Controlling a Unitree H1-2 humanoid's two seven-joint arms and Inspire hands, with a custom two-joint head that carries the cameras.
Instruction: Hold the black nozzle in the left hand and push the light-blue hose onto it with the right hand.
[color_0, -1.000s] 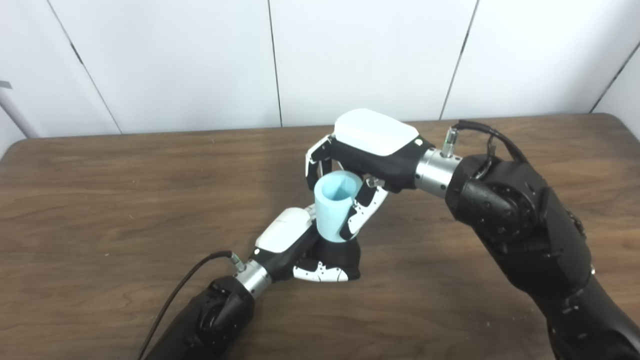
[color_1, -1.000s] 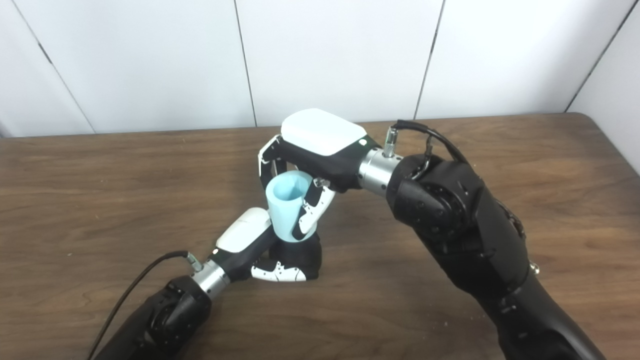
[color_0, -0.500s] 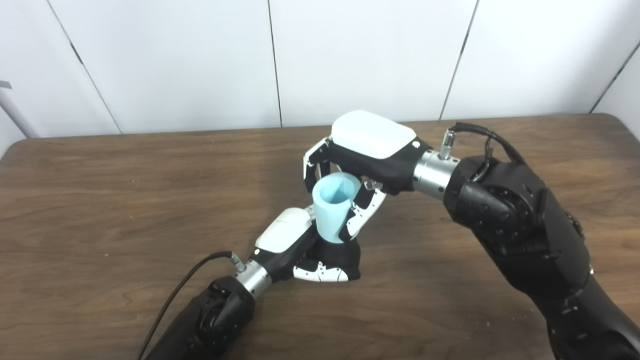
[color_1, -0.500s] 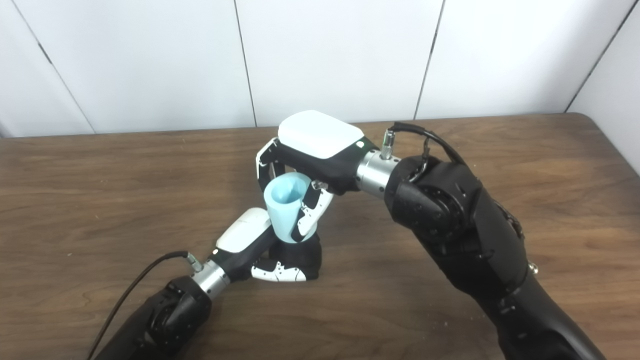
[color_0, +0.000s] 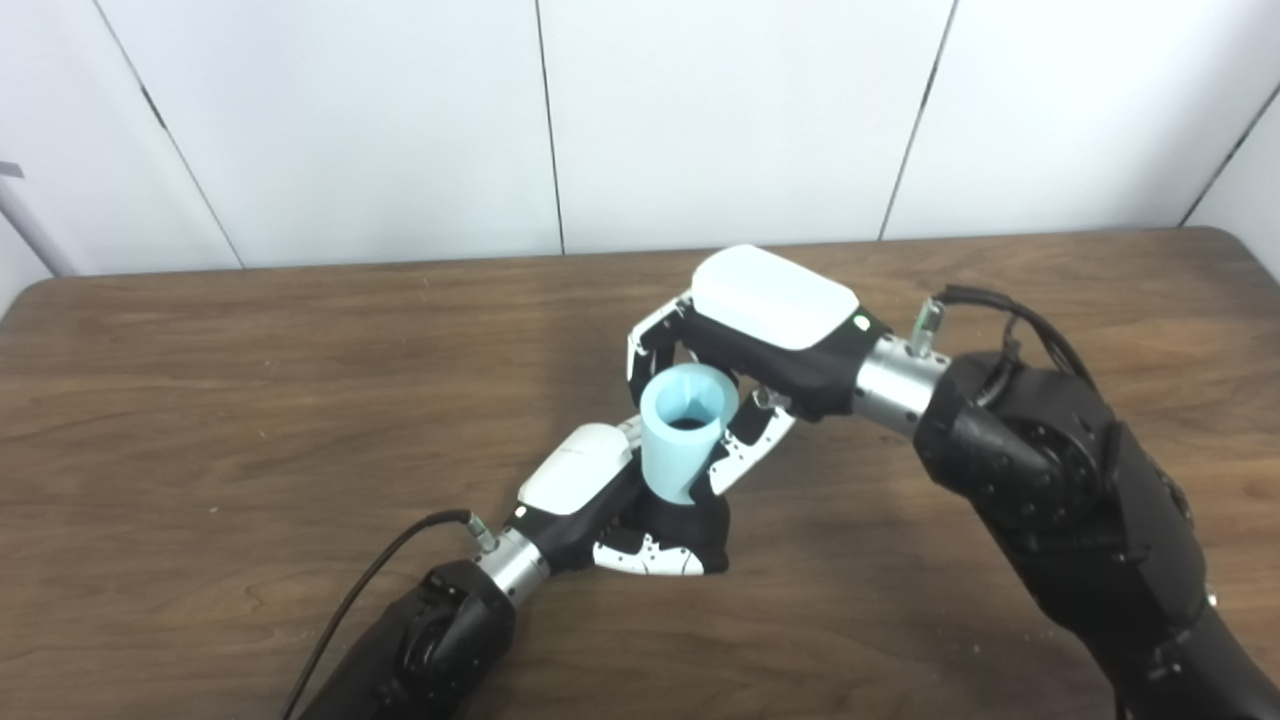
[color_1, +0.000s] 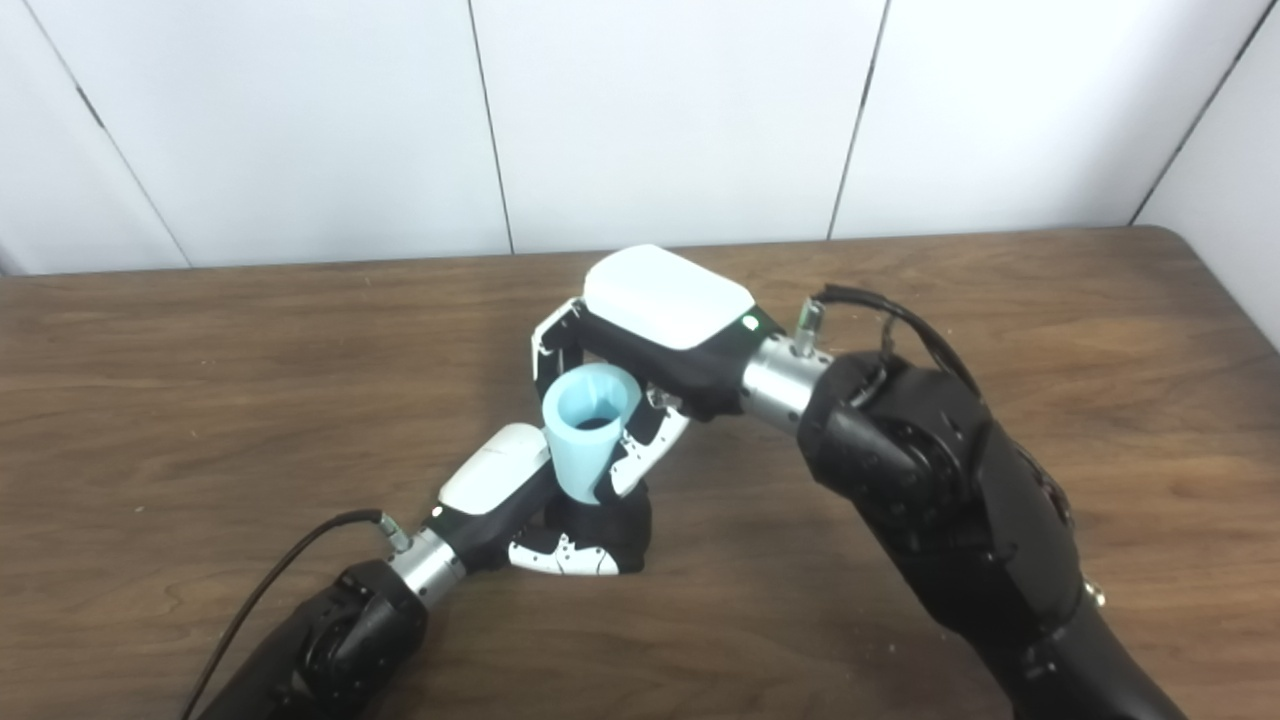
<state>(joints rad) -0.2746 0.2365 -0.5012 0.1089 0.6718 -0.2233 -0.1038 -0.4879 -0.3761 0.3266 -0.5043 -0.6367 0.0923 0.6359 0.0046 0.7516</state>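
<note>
Overhead, a dark brown wooden table with long streaky grain fills the scene, its far edge meeting a plain white panelled wall split by thin dark seams; the table's far corners are rounded. From the near left a black arm with a thin black cable reaches in to the left hand, white-backed with black and white fingers, lying low on the wood and wrapped round the black nozzle, a dark blocky shape mostly hidden by the fingers. Standing up out of that grip, a little tilted, is the light-blue hose, a short smooth matte tube, its round mouth open toward the camera with a dark spot deep inside; its lower end meets the nozzle. The right hand, glossy white shell above, curls its fingers and thumb round the hose from the far right side. Its bulky black arm fills the near right. Bare wood lies open at far left, far right and along the near edge.
</note>
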